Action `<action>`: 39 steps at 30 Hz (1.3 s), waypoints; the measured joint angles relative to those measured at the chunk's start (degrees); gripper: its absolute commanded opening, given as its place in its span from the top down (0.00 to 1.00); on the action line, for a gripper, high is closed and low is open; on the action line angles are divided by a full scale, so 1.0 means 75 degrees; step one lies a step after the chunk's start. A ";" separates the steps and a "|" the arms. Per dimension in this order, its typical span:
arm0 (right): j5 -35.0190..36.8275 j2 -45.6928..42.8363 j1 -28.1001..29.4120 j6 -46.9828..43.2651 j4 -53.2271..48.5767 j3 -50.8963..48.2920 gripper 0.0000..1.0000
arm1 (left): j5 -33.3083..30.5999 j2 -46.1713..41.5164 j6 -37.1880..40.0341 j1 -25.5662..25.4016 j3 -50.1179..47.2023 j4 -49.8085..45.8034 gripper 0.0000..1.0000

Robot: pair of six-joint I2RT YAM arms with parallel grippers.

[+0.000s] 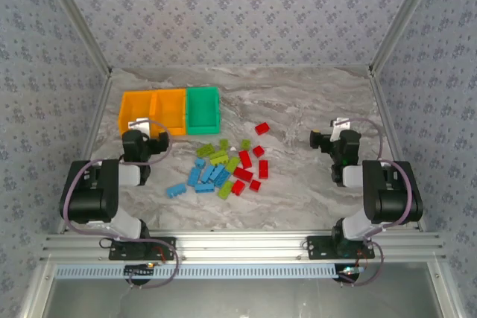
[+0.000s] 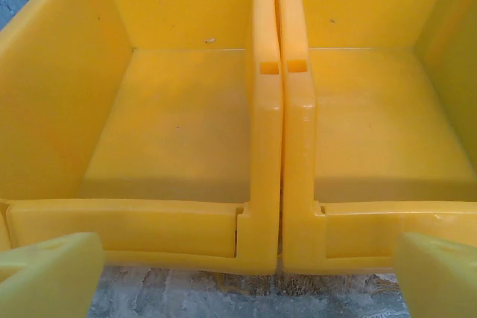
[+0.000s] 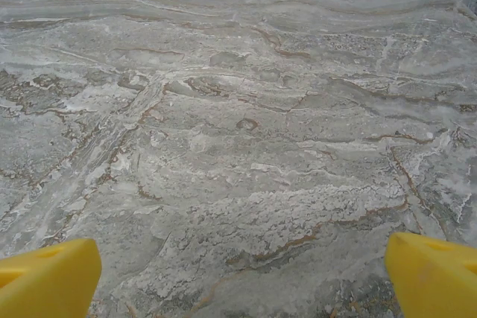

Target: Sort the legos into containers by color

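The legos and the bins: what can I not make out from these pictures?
- Number of legos, top view: too small, bricks overlap in the pile.
- Left orange bin, top view: near wall partly hidden by the left gripper.
- Right orange bin, left wrist view: right wall cut off by the picture's edge.
- Right gripper's fingers, right wrist view: cut off by the bottom edge.

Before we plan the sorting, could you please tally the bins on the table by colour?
Orange bins: 2
Green bin: 1
Total: 3
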 measured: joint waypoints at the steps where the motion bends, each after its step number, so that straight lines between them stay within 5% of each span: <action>1: 0.0000 0.0000 0.0000 0.0000 0.0000 0.0000 0.00 | 0.0000 0.0000 0.0000 0.0000 0.0000 0.0000 0.01; 16: 0.0050 -0.0058 0.0000 0.0006 -0.0119 0.0015 0.00 | 0.0000 0.0000 0.0000 0.0000 0.0000 0.0000 0.01; 24: 0.0694 -0.3739 0.0096 0.1988 -0.5237 0.1824 0.00 | 0.0000 0.0000 0.0000 0.0000 0.0000 0.0000 0.01; 29: -0.0087 -0.5324 0.0458 0.3809 -0.8489 0.3031 0.05 | 0.0003 0.0000 -0.0003 0.0000 0.0000 0.0000 0.01; 32: -0.0906 -0.5211 0.0959 0.4468 -0.9894 0.3328 0.05 | 0.0058 -0.0265 -0.0032 -0.0003 0.0172 -0.0697 0.01; 39: -0.1985 -0.3468 0.2745 0.5106 -1.1771 0.4403 0.04 | -0.0102 -0.2614 -0.1169 -0.0233 0.2124 -0.4695 0.01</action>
